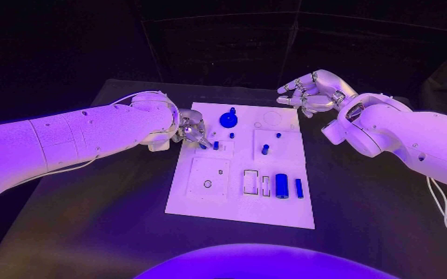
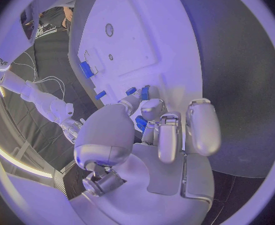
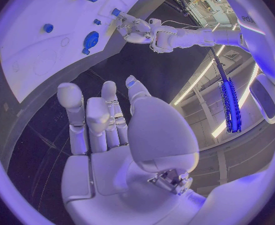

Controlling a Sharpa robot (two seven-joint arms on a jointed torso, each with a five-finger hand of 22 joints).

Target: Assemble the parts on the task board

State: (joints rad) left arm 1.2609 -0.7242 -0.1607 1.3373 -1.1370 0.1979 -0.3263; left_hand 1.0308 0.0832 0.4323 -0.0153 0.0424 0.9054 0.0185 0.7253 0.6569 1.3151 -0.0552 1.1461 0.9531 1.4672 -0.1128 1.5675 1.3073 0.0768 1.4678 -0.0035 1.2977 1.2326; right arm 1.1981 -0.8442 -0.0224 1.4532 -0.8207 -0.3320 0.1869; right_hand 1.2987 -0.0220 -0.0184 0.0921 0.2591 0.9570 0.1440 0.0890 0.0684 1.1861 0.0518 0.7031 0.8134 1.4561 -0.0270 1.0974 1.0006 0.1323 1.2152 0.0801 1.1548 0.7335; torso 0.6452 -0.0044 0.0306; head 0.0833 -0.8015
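White task board (image 1: 280, 209) lying in the middle of the black desk (image 1: 373, 208). Left hand (image 1: 191, 128) at the board's left edge, fingertips pinching a small blue part (image 2: 140, 123); most of that part hidden between the fingers in the left wrist view. Right hand (image 1: 312, 92) raised beyond the board's far right corner, fingers apart, grasping nothing. On the board: round blue part (image 1: 228, 120) near the far edge, blue cylinder (image 1: 281, 185) and slimmer blue piece (image 1: 299, 188) side by side near the front. Other small parts too tiny to make out.
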